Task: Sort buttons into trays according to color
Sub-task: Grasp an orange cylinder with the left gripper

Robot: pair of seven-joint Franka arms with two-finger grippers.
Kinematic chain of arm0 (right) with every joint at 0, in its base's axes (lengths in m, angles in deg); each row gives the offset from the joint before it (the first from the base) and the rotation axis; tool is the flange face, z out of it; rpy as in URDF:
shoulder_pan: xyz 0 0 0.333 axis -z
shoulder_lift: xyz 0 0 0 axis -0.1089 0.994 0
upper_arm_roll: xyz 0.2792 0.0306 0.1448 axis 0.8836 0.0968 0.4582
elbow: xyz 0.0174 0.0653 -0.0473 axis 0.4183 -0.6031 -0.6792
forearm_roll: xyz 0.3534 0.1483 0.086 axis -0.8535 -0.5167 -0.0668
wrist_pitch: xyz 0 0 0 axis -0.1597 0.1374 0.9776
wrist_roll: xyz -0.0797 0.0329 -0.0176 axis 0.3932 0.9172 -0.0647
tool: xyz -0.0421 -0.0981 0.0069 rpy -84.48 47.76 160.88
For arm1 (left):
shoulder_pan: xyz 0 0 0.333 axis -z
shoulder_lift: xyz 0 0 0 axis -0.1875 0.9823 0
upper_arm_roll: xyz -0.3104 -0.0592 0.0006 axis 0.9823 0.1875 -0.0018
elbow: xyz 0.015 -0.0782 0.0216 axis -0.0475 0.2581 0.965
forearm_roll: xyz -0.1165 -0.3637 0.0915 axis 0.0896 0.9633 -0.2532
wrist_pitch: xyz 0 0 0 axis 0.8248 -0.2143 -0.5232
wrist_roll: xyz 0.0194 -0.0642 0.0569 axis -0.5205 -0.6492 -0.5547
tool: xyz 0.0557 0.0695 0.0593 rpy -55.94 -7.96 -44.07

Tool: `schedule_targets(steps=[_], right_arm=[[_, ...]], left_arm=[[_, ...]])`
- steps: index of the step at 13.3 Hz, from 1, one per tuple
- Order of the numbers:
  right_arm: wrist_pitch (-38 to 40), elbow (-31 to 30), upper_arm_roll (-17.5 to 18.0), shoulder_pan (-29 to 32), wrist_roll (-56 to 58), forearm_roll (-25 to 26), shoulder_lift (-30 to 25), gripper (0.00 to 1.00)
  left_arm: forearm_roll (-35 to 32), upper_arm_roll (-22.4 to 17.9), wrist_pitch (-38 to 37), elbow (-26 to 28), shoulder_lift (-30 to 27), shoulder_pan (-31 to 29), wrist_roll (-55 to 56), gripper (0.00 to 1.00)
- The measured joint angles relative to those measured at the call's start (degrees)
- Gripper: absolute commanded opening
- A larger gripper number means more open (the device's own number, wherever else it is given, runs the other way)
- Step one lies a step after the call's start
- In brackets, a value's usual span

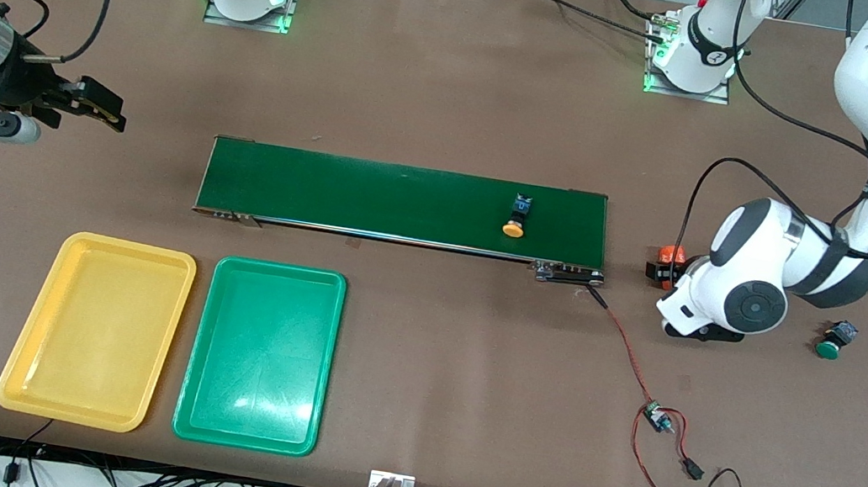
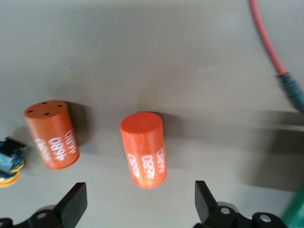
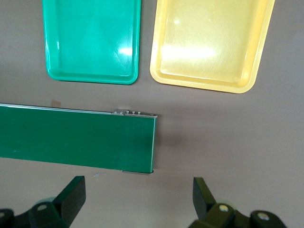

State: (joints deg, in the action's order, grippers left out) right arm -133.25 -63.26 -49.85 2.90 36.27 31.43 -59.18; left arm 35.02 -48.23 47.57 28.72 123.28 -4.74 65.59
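No button has yet been sorted: the yellow tray (image 1: 95,332) and the green tray (image 1: 259,355), set side by side near the front camera toward the right arm's end of the table, are both seen bare. One yellow button (image 1: 518,216) lies on the dark green belt (image 1: 372,197), close to the belt's end on the left arm's side, and one green button (image 1: 834,340) rests on the table toward the left arm's end. A second yellow cap (image 2: 8,166) is glimpsed at the edge of the left wrist view, beside two orange cylinders (image 2: 143,149); a fourth button cannot be found. The left gripper (image 2: 141,203) is held low over those cylinders, its jaws spread and nothing grasped. The right gripper (image 1: 93,104) waits with jaws released over bare table by the belt's other end. All the sorting is judged still to be done.
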Motion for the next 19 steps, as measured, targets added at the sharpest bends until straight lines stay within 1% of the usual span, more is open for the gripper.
schedule_targets(steps=[2,3,6,7,8,11,12,15,16,19], right_arm=[[-1.9,-0.8,0.9,-0.1,-2.4,-0.1,0.2,1.0],[-3.2,-1.7,1.8,-0.1,-3.7,-0.1,0.1,1.0],[-11.1,-7.8,4.9,-0.3,-7.4,-0.2,-1.2,1.0],[-14.0,-10.6,6.3,-0.3,-9.1,-0.2,-2.0,1.0],[-16.5,-13.4,7.9,-0.3,-10.9,-0.2,-3.0,1.0],[-21.2,-20.9,14.0,0.9,-16.0,-0.2,-6.7,1.0],[-21.6,-22.1,16.2,1.6,-18.3,-0.2,-7.6,1.0],[-22.3,-24.1,21.7,2.4,-25.3,-0.2,-8.7,1.0],[-22.7,-24.8,23.2,2.5,-26.7,-0.2,-8.7,1.0],[-24.1,-27.0,27.1,2.6,-30.6,-0.1,-8.6,1.0]], left_arm=[[-0.1,0.0,4.1,3.1,0.0,-0.9,-0.8,1.0],[-0.1,0.0,6.3,4.6,0.0,-1.3,-1.6,0.94],[-0.1,0.0,11.6,8.4,0.0,-3.1,-4.5,0.55],[-0.2,0.0,12.7,9.2,0.0,-3.3,-5.2,0.37],[-0.3,0.0,13.2,9.7,0.0,-3.3,-6.1,0.33],[-0.9,0.2,13.3,9.8,-0.1,-3.5,-8.3,0.28],[-1.0,0.3,13.3,9.7,-0.2,-3.6,-8.7,0.28],[-1.1,1.2,12.6,9.1,-1.6,-3.7,-10.6,0.23],[-1.1,2.3,10.9,8.3,-2.3,-3.7,-13.1,0.23],[-1.1,7.3,3.2,3.6,-3.9,-3.5,-23.5,0.21]])
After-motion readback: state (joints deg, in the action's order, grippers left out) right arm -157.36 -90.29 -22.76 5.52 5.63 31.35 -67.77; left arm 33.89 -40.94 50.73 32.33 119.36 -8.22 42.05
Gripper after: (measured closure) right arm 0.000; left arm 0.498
